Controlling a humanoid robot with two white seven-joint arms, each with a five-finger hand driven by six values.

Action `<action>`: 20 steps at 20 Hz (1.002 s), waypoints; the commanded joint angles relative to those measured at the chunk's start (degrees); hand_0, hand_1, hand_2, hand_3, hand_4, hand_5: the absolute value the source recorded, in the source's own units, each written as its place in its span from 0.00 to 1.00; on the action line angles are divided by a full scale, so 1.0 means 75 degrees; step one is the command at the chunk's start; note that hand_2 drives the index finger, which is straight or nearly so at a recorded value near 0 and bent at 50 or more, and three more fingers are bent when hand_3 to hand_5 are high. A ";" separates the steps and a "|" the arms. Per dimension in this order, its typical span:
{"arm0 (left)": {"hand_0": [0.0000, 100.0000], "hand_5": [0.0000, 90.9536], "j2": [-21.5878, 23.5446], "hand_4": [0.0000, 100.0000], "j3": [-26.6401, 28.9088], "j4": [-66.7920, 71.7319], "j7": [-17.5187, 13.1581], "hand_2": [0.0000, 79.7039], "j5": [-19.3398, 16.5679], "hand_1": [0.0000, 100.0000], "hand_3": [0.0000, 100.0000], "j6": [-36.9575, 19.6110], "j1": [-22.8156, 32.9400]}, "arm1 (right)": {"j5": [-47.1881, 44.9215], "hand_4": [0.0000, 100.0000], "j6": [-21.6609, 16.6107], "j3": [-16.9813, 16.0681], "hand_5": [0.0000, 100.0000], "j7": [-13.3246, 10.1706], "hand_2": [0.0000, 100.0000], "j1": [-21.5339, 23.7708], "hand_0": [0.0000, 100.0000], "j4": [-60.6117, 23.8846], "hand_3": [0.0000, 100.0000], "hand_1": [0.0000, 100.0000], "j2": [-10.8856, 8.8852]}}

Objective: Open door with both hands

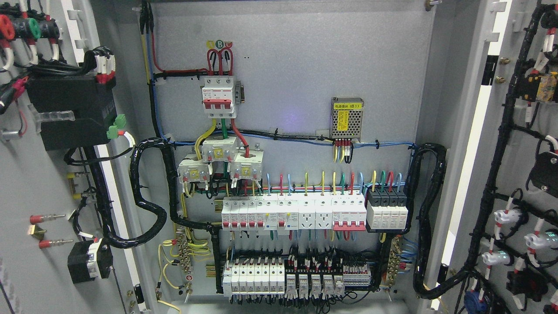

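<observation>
An electrical cabinet fills the head view with both doors swung wide. The left door (26,183) shows its grey inner face with a black box, wiring and small terminals. The right door (505,144) also shows its inner face, carrying black cable looms and indicator lamp backs. Between them the grey back panel (305,65) holds a red-and-white main breaker (219,97), rows of white breakers (292,213) and a small metal power supply (347,117). Neither of my hands nor any arm shows in the picture.
Thick black cable bundles loop from the panel to each door, one bundle at the left (144,205) and another at the right (429,218). Lower relays and terminal strips (296,279) sit near the cabinet floor.
</observation>
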 commanded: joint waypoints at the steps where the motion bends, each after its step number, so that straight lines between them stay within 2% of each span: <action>1: 0.00 0.00 0.0746 0.03 -0.0718 -0.3578 -0.0042 0.00 0.0099 0.00 0.00 -0.0442 0.0692 | 0.0256 0.00 -0.0813 -0.1393 0.00 0.0070 0.00 0.1290 0.11 -0.1021 0.00 0.00 -0.1031; 5: 0.00 0.00 0.0992 0.03 -0.0659 -0.4129 -0.0042 0.00 0.0122 0.00 0.00 -0.1182 0.0938 | 0.0257 0.00 -0.1622 -0.1827 0.00 0.0093 0.00 0.1900 0.11 -0.1234 0.00 0.00 -0.1219; 7: 0.00 0.00 0.1016 0.03 -0.0624 -0.4399 -0.0042 0.00 0.0425 0.00 0.00 -0.1218 0.0939 | 0.0257 0.00 -0.1811 -0.2061 0.00 0.0117 0.00 0.2227 0.11 -0.1234 0.00 0.00 -0.1242; 10: 0.00 0.00 0.1355 0.03 -0.0624 -0.4961 -0.0030 0.00 0.0882 0.00 0.00 -0.1242 0.0939 | 0.0257 0.00 -0.2302 -0.2366 0.00 0.0129 0.00 0.2510 0.11 -0.1234 0.00 0.00 -0.1278; 13: 0.00 0.00 0.1344 0.03 -0.0403 -0.5266 -0.0030 0.00 0.0942 0.00 0.00 -0.1405 0.0880 | 0.0257 0.00 -0.2748 -0.2705 0.00 0.0129 0.00 0.2569 0.11 -0.1234 0.00 0.00 -0.1313; 17: 0.00 0.00 0.1297 0.03 -0.0238 -0.5560 -0.0007 0.00 0.0942 0.00 0.00 -0.1651 0.0751 | 0.0257 0.00 -0.2843 -0.3104 0.00 0.0129 0.00 0.2604 0.11 -0.1397 0.00 0.00 -0.1231; 20: 0.00 0.00 0.1285 0.03 -0.0109 -0.5724 0.0110 0.00 0.0954 0.00 0.00 -0.2073 0.0635 | 0.0257 0.00 -0.2983 -0.3164 0.00 0.0129 0.00 0.2744 0.11 -0.1771 0.00 0.00 -0.1242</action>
